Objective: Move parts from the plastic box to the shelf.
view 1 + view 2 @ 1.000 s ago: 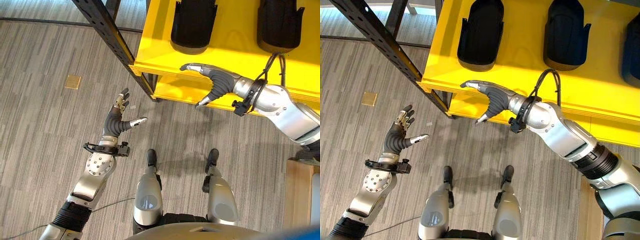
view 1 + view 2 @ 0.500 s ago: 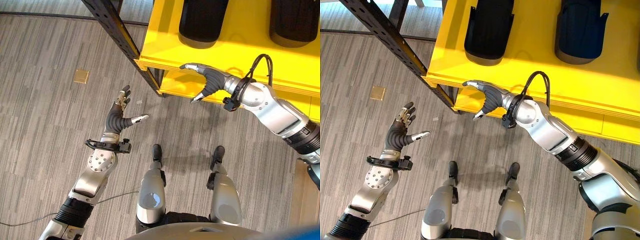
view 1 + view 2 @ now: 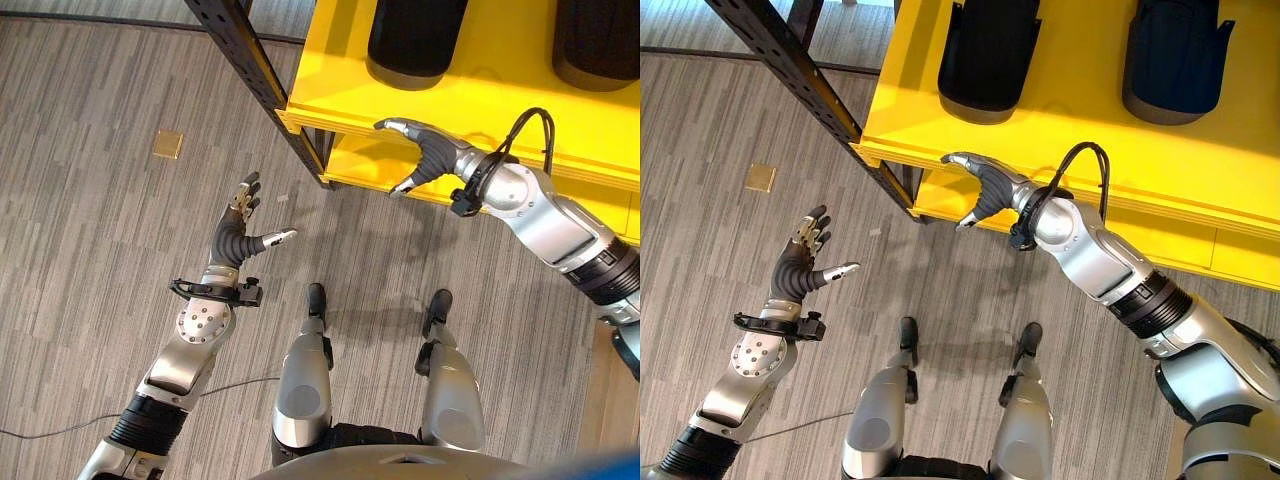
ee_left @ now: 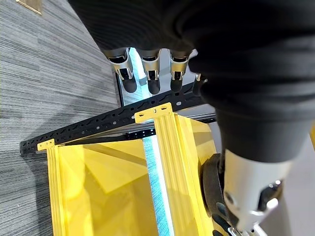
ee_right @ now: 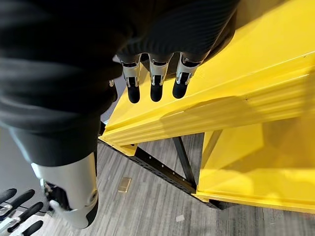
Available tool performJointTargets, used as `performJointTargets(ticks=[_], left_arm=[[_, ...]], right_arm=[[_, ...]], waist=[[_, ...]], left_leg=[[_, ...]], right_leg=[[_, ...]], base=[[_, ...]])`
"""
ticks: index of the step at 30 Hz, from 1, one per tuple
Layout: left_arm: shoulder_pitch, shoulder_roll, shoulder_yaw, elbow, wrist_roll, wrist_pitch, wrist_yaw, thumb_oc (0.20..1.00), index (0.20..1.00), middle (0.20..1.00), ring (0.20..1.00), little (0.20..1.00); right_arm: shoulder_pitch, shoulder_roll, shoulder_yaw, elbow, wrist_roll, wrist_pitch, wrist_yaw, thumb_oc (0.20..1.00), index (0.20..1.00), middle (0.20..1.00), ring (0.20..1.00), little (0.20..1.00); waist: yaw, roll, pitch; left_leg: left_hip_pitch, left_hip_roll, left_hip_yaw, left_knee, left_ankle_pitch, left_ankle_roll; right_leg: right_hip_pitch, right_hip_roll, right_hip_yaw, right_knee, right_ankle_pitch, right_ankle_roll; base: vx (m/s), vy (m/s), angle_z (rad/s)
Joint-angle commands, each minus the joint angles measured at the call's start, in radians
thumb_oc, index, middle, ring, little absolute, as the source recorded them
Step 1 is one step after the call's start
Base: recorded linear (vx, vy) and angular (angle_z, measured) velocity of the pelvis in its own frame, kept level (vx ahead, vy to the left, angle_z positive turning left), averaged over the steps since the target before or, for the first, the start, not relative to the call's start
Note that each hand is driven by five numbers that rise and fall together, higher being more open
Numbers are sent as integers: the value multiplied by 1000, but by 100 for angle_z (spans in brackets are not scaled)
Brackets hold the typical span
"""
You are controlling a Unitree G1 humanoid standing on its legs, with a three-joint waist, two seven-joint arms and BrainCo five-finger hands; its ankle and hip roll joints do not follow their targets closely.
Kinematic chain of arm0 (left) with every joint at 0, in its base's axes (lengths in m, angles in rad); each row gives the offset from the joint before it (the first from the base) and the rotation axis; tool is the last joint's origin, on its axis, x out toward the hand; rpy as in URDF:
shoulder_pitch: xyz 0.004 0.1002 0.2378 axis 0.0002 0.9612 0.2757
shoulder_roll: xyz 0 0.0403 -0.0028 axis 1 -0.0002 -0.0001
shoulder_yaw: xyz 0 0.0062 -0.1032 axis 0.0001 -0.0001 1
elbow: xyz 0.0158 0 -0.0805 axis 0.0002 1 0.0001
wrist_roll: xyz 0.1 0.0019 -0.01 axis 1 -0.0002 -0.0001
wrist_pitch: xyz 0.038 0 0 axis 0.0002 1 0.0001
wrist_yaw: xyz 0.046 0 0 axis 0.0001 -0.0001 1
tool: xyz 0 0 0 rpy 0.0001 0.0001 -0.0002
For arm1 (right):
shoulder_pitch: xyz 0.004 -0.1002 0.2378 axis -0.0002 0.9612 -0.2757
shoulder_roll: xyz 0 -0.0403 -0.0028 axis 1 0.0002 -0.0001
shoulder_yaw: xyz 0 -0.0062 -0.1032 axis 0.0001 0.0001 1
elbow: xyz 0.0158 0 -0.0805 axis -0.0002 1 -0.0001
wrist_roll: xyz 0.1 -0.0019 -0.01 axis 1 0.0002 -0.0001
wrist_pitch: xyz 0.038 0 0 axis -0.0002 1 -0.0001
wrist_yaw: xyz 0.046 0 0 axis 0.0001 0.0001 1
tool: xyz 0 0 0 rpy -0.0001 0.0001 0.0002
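Bumping the yellow shelf edge could happen: the right hand is held open and probably empty beside it; the left hand is open too.

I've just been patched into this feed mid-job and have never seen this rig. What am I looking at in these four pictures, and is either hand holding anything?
This is a two-legged humanoid robot with two silver arms, each ending in a fingered hand. The two wide pictures come from the stereo camera in its head, looking down at the floor. The two close pictures come from cameras on the wrists, looking along each hand's fingers.

The left hand hangs over the grey floor, fingers spread, holding nothing. The right hand reaches toward the front edge of the yellow shelf, fingers relaxed and also empty; I cannot tell whether it touches the edge.

Two black parts lie on the shelf's top board. A black perforated post stands at its corner, and a small tan square lies on the floor.
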Motion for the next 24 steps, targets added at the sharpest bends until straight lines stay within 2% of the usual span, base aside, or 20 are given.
performJointTargets(ticks=[1,7,15,24], left_arm=[[20,5,-3,-81,-23,-33,26,1000,1000,1000,1000,1000],[18,6,-8,-79,-25,-35,31,1000,1000,1000,1000,1000],[14,4,-15,-75,-21,-36,34,1000,1000,1000,1000,1000],[6,6,-19,-71,-24,-25,31,1000,1000,1000,1000,1000]], right_arm=[[-145,17,-4,23,-16,-28,-42,1000,1000,1000,1000,1000],[-147,35,-22,72,-19,-39,-82,1000,1000,1000,1000,1000],[-154,48,-41,124,-34,-22,-118,1000,1000,1000,1000,1000],[-175,62,-49,204,-42,-22,-117,1000,1000,1000,1000,1000]], waist=[[13,-12,-20],[14,-8,-20],[15,-7,-20],[20,-7,-20]], left_leg=[[-43,-2,-3,55,-32,33],[-53,-3,-6,59,-32,34],[-58,-5,-9,75,-39,38],[-62,-6,-13,91,-45,39]], right_leg=[[-38,3,-29,119,-113,2],[-48,0,-26,125,-114,0],[-51,-3,-23,138,-120,-5],[-48,-2,-25,146,-125,-9]], base=[[0,0,0],[0,0,0],[0,0,0],[3,-1,0]])
